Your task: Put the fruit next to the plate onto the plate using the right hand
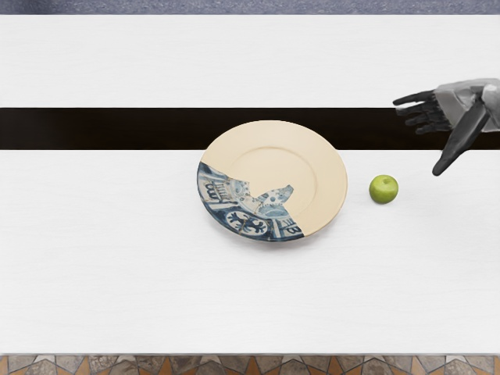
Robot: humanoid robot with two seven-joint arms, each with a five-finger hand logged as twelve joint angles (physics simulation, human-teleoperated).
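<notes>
**A:** Where was the fruit at that point?

**B:** Down on the white table [117,273], right of centre in the frame. The small green fruit [383,189] sat just beside the plate's right rim, with a clear gap between them. The plate [312,152] itself, cream with a blue pattern at its lower left, had nothing on it.

**A:** And the hand?

**B:** The right hand [445,109] hung at the upper right edge of the frame, up and to the right of the fruit and well apart from it. Its fingers [414,100] were spread wide, pointing left, the thumb angled down. It had hold of nothing. I saw no left arm at all.

**A:** So which step was that?

**B:** The approach, I'd say: no grasp made, nothing lifted. The next move looked to call for bringing that hand down and left over the fruit, then closing evenly around it. It was round, so a clumsy nudge could have sent it rolling. After that, only a short carry left to the plate.
</notes>
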